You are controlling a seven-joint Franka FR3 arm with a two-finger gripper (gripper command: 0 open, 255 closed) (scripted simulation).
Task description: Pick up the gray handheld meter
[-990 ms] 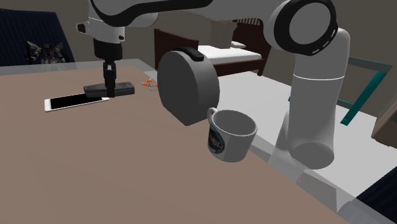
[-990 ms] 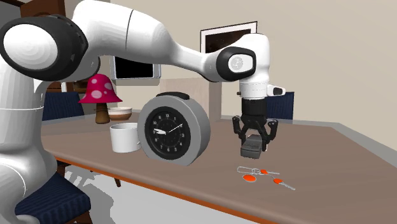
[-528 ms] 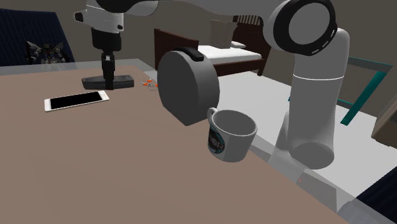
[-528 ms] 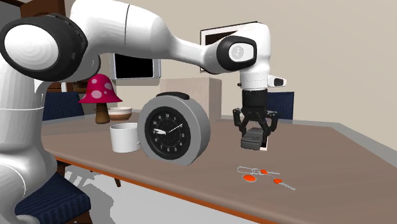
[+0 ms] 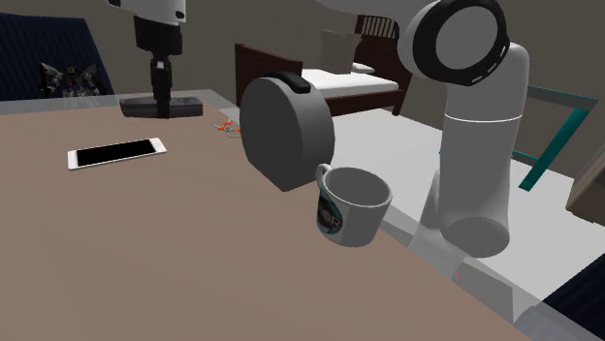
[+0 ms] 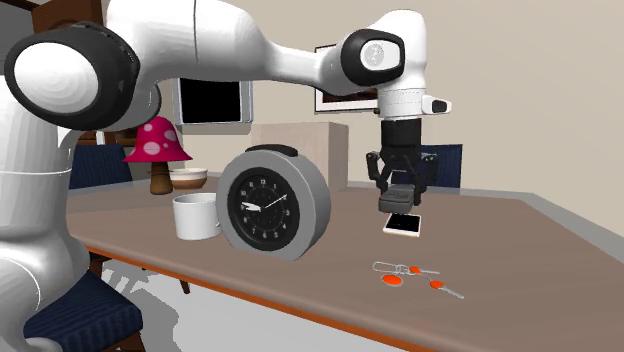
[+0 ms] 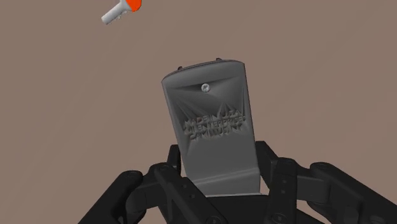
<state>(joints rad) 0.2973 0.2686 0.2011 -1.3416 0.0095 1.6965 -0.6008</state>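
My black gripper [image 5: 160, 95] is shut on the gray handheld meter [image 5: 160, 105], a flat dark gray bar held level well above the brown table [image 5: 194, 242]. In the second exterior view the gripper [image 6: 401, 195] clasps the meter [image 6: 399, 200] in the air over the white phone [image 6: 404, 225]. In the wrist view the meter [image 7: 213, 127] shows its gray back with a screw and raised lettering, and the fingers [image 7: 287, 178] grip it from both sides.
A white phone with a black screen [image 5: 116, 153] lies on the table below the meter. Keys with orange tags [image 6: 410, 275] lie near the edge. A large round clock [image 5: 286, 131] and a white mug [image 5: 351, 205] stand closer to the arm's base.
The gripper has risen steadily with the meter held in it, lifting it off the table beside the phone. Nothing else has moved.
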